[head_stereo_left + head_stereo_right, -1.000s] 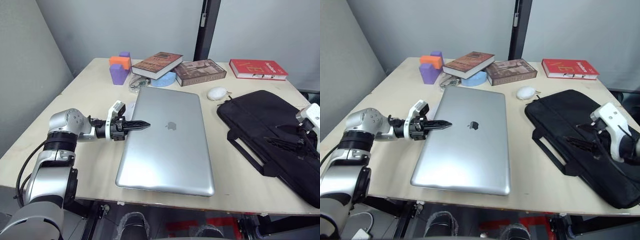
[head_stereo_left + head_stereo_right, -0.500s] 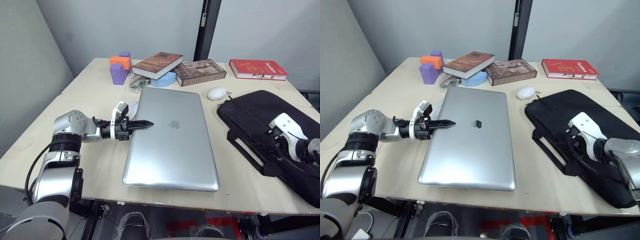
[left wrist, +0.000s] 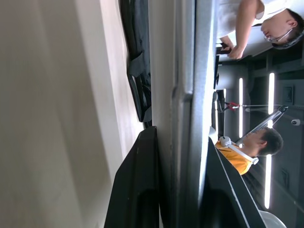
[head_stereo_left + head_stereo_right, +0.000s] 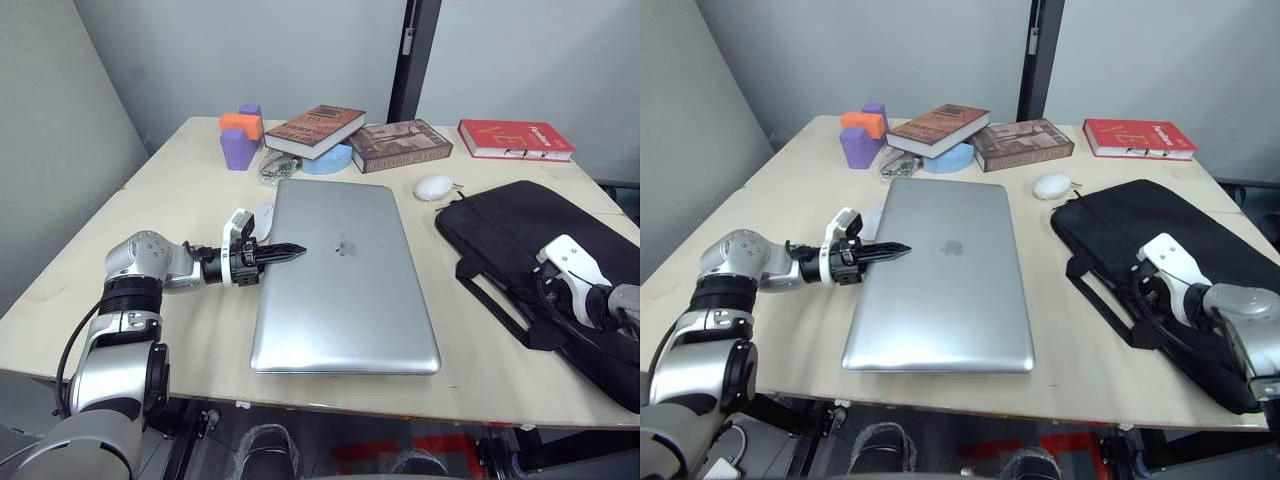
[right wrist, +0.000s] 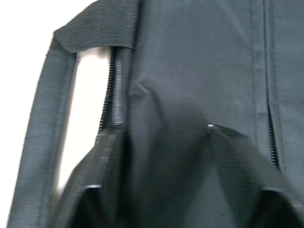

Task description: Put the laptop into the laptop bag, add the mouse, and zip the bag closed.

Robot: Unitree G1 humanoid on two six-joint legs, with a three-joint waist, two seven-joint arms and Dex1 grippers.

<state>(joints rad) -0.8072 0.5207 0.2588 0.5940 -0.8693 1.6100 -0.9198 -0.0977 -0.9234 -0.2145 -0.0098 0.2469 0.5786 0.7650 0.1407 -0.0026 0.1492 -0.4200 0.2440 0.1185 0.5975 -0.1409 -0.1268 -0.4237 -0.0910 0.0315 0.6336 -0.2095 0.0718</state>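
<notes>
The laptop [image 4: 343,276] is shut and held up off the table [image 4: 170,200] by its left edge, lid up, its long axis running from the near table edge toward the books at the back, with the faint logo near the middle of the lid. Its left long edge sits between the fingers of the left gripper [image 4: 283,251]: the wrist view looks along that thin edge with one black finger [image 3: 137,185] on each side, so the left gripper appears closed on the laptop's edge, probably to carry it toward the bag. To the right of the laptop, near but apart from it, the laptop bag [image 4: 540,270] lies flat, turned at an angle to the laptop, its strap handles [image 4: 492,300] on the side facing the laptop. The right gripper [image 4: 1152,297] rests on the bag by those straps, its fingers spread with black fabric between them beside the zip [image 5: 114,95]; it looks placed to pin or lift the fabric so the mouth can be opened, though no firm grasp shows. To the right of the laptop's right rear corner sits the white mouse [image 4: 435,186], and farther back the books [image 4: 400,143] and purple and orange blocks [image 4: 240,135]
</notes>
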